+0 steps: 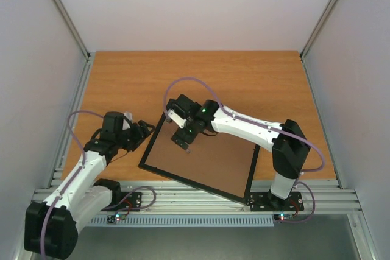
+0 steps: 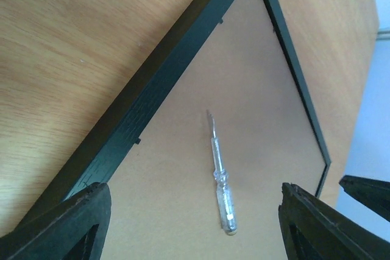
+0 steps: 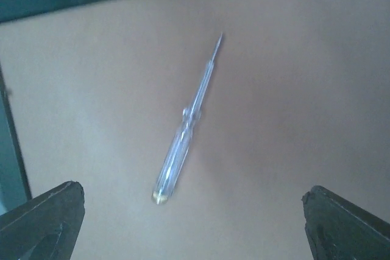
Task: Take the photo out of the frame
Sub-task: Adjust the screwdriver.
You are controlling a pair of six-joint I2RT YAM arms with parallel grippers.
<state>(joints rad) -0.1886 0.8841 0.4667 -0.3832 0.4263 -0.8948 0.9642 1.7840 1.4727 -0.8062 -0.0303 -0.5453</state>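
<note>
The left gripper (image 1: 145, 130) had its fingers spread wide, just beside the left edge of the black frame (image 1: 201, 182). The frame lay face down on the wooden table (image 1: 122, 77), with its brown back board (image 1: 213, 159) up. A clear screwdriver (image 3: 183, 135) lay on the board under the right gripper (image 1: 183, 142), whose fingers were spread wide too. The photo was hidden.

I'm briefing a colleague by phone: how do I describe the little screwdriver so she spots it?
A black frame lies back-up on the wooden table. On its brown board, beneath the right tool, lies the screwdriver: slim, see-through handle, thin metal tip, the only loose item there.
</note>
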